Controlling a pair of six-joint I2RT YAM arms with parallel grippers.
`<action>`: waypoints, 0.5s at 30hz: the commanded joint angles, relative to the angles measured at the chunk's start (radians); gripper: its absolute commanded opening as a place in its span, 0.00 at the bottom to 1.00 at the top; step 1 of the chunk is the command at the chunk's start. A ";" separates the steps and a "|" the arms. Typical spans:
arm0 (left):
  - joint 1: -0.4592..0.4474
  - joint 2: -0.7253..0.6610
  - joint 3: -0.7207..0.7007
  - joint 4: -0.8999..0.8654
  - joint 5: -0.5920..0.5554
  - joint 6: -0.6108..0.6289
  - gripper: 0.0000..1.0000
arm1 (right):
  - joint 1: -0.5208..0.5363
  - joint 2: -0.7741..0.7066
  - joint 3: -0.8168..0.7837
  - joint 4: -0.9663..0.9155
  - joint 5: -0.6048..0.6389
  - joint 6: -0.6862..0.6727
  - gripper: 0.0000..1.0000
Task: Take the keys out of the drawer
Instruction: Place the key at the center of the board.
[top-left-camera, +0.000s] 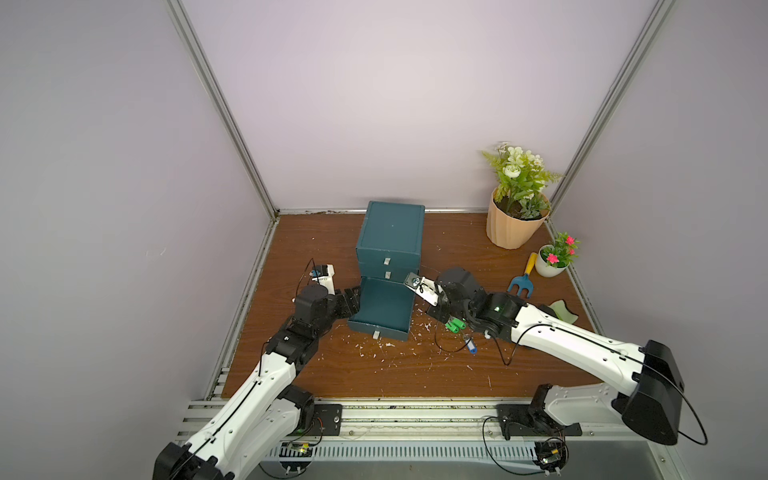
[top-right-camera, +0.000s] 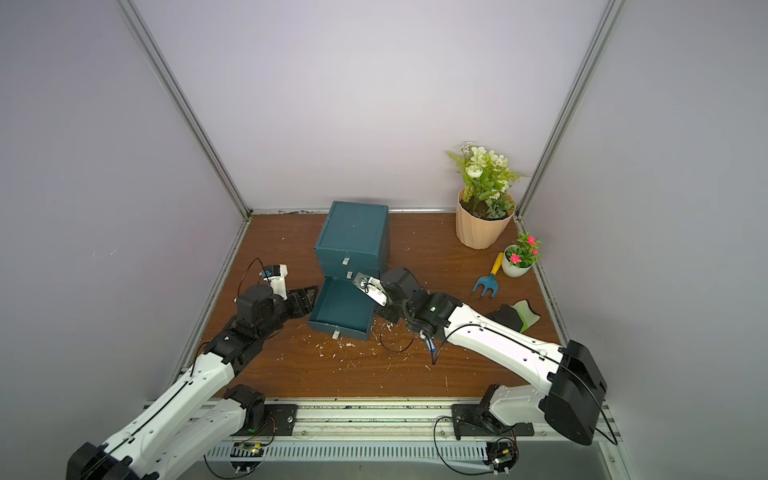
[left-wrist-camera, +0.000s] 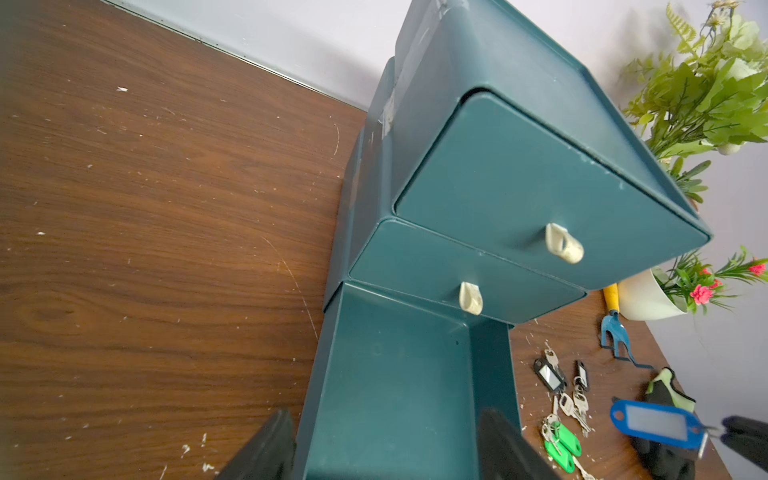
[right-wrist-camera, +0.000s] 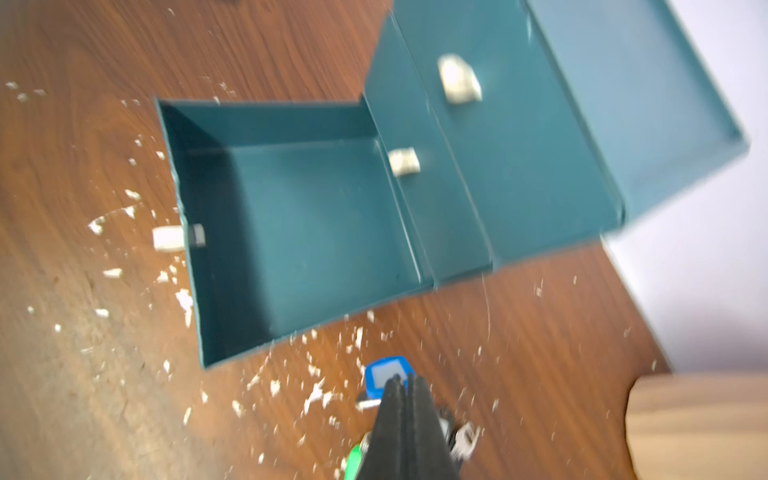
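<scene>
1. Right jaws (right-wrist-camera: 404, 380): closed tight, pinching the blue-tagged keys (left-wrist-camera: 656, 424) at the ring end. The blue tag sticks out past the tips. I can't tell if it is clear of the worktop (top-left-camera: 374, 374), as the right wrist view is blurred.
2. Left jaws (left-wrist-camera: 386, 409): standing wide apart and holding nothing. They sit at the left side of the open drawer (right-wrist-camera: 299, 232), with its left wall between the two fingers (left-wrist-camera: 266, 449). I can't tell if they touch it.
3. The drawer is the bottom one of the teal cabinet (top-left-camera: 390, 232), pulled out toward the robot. The two drawers above it are closed.
4. Every key I can see is outside the drawer, on the worktop off its right side:
   - green-tagged keys (left-wrist-camera: 561, 446), just beside the drawer's right wall, under the right wrist in a top view.
   - black-tagged keys (left-wrist-camera: 550, 374), a little further back, with loose silver keys strung between them and the green ones.
5. A black and green glove (top-right-camera: 509, 318) lies further right, apart from the keys.
</scene>
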 joint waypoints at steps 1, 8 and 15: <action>-0.027 0.016 0.031 0.015 0.006 0.033 0.69 | -0.033 -0.062 -0.094 -0.009 0.014 0.134 0.00; -0.034 0.046 0.019 0.000 0.036 -0.011 0.64 | -0.132 -0.070 -0.215 0.046 -0.062 0.208 0.00; -0.035 0.043 0.021 -0.052 0.062 -0.004 0.59 | -0.163 -0.020 -0.204 0.044 -0.088 0.254 0.32</action>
